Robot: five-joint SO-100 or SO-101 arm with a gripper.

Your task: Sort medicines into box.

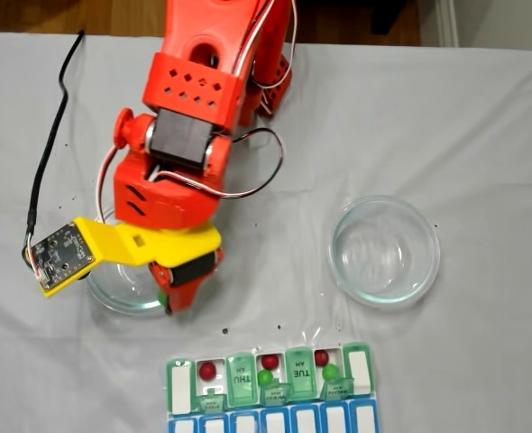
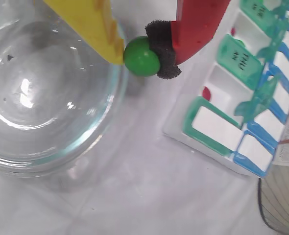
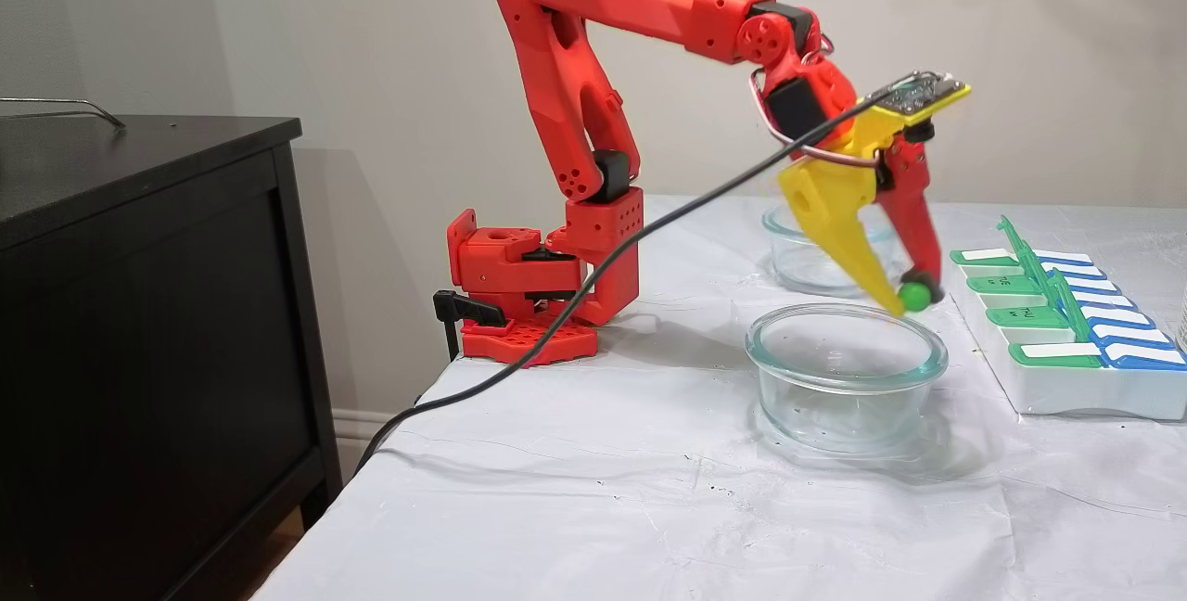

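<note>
Already the pill organizer (image 1: 270,379) held five: red balls at three compartments, green at two. And the end effector (image 2: 143,55) was pinching the last green ball (image 2: 140,57) between yellow finger and foam pad, above the near glass dish's (image 3: 846,369) rim, the organizer just beside. By my reckoning, one drop remained.

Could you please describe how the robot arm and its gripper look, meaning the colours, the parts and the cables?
The arm is bright red printed plastic with black motor blocks at the joints. The gripper has one yellow pointed finger and one red finger tipped with black foam. A small circuit board sits on a yellow bracket; a black cable runs from it.
</note>
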